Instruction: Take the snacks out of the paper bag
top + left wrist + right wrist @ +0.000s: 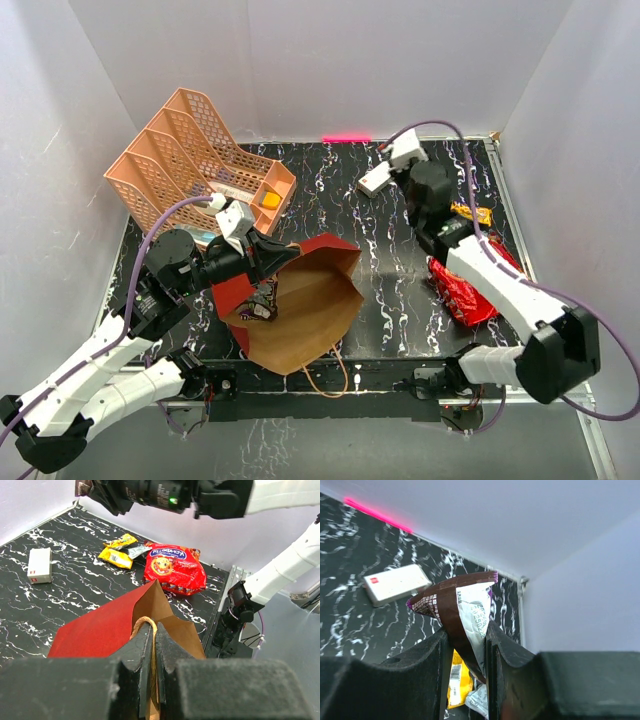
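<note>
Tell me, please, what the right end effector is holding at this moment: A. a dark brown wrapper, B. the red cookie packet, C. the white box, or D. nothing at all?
A: the right wrist view shows the dark brown wrapper pinched upright in the right end effector, while the red cookie packet and the white box lie apart from it.
</note>
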